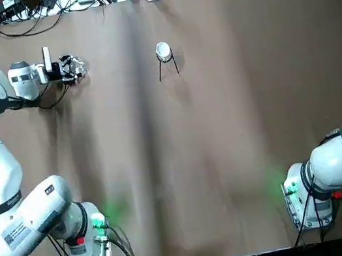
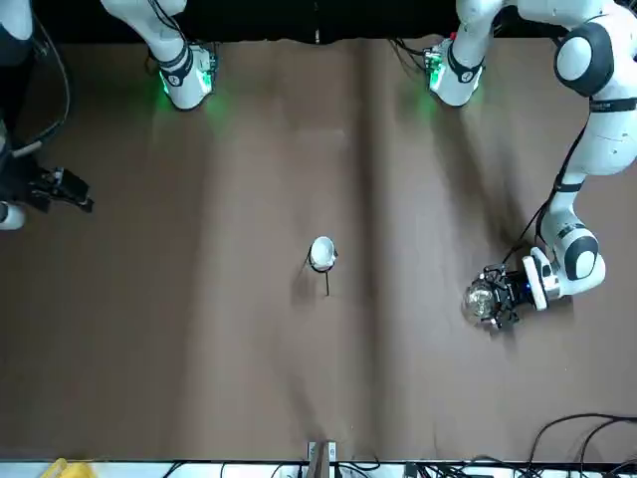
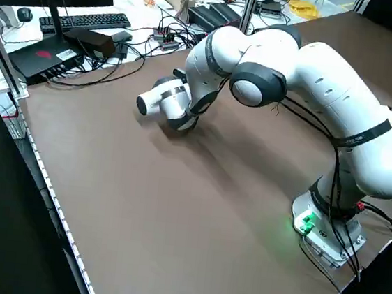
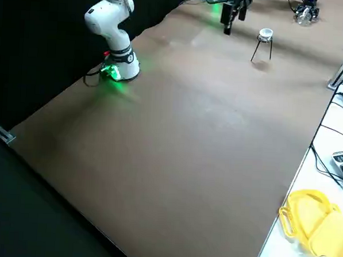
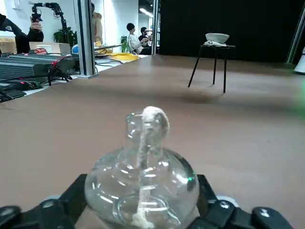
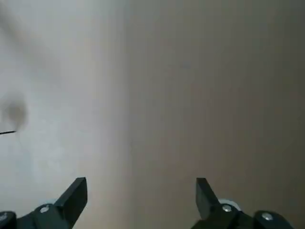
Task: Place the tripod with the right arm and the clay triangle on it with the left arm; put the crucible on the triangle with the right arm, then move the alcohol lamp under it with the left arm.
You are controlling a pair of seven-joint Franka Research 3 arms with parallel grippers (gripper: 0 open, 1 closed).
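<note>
Left wrist view: the alcohol lamp stands between the open fingers of the left gripper, its wick upright, while the crucible sits on the tripod well apart. The lamp should be kept level and low and slid in between two legs, neither brushed, then released centred beneath the crucible.

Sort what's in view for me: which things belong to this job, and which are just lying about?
For the job:
- tripod
- crucible
- alcohol lamp, between the left gripper's open fingers

Lying about:
- keyboard
- mouse
- yellow trays
</note>
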